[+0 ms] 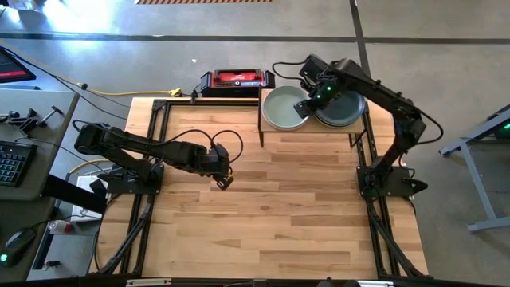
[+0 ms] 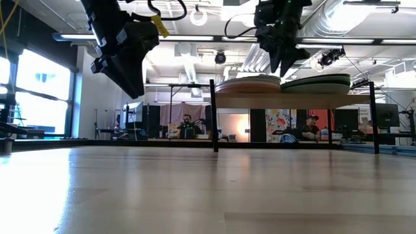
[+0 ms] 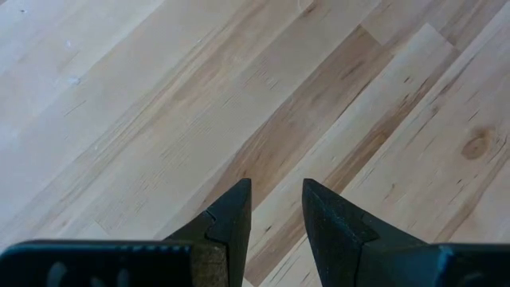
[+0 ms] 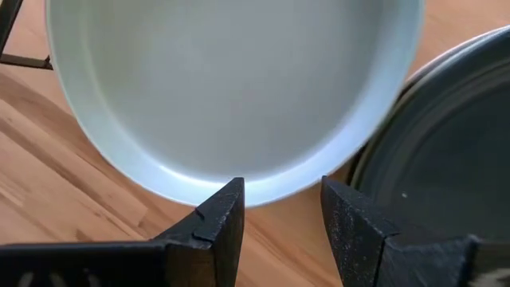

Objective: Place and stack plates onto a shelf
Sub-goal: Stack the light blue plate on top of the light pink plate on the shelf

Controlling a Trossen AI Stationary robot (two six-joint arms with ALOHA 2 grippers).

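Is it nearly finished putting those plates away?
Looks nearly done: two stacks of plates sit on the shelf, none left on the tabletop. The right gripper hangs open above the stacks, empty; the left gripper hovers open over bare wood.

The right arm hides part of the plates (image 1: 335,112) on the shelf (image 1: 271,135) at the counter's far right corner. How many are stacked cannot be told. The wrist view's edges crop both top plates.
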